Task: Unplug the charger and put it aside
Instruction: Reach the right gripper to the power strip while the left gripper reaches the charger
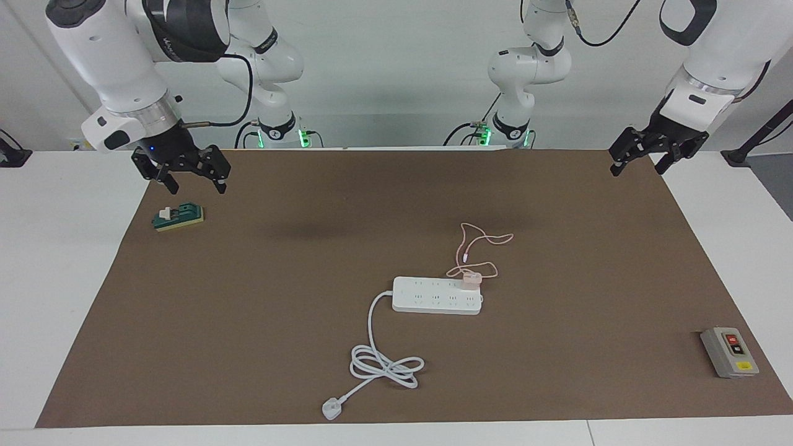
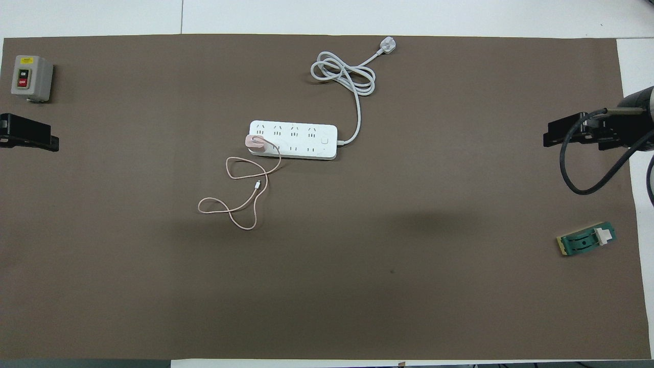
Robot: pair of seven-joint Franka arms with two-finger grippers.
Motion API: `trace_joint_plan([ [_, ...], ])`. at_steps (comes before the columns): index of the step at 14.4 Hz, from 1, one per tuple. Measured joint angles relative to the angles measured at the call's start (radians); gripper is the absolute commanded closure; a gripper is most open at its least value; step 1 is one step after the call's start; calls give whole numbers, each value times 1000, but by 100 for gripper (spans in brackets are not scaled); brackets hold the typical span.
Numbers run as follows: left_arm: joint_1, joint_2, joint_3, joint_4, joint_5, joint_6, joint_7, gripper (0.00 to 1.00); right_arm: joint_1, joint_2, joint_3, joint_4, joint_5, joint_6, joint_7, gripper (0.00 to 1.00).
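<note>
Facing view: you see the small pale pink cube charger [image 1: 471, 279] plugged into the long white power strip [image 1: 437, 295] at frame centre. The left gripper [image 1: 641, 158], upper right, is spread wide, empty. The right gripper [image 1: 190, 180], upper left, gapes empty above the green switch block [image 1: 178, 217].

Overhead view: the charger [image 2: 255, 143] sits at the strip's end, its thin pink cable [image 2: 240, 197] looped below.

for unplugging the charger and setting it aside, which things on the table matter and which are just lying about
Matter: charger, plugged into the power strip at its end toward the left arm.
Lying about: grey switch box, green block.
</note>
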Motion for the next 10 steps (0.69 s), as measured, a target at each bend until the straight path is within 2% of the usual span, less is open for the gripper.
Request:
trace_joint_plan([
  [5,-1,1,3,0,0,0,-73,0,62,2,10,-33,119,8,455,0],
  [8,-5,4,-7,0,1,0,-276,0,102,26,12,-79,201,77,664,0],
  [10,-31,4,-11,0,0,0,-492,0,149,62,13,-97,234,140,812,0],
])
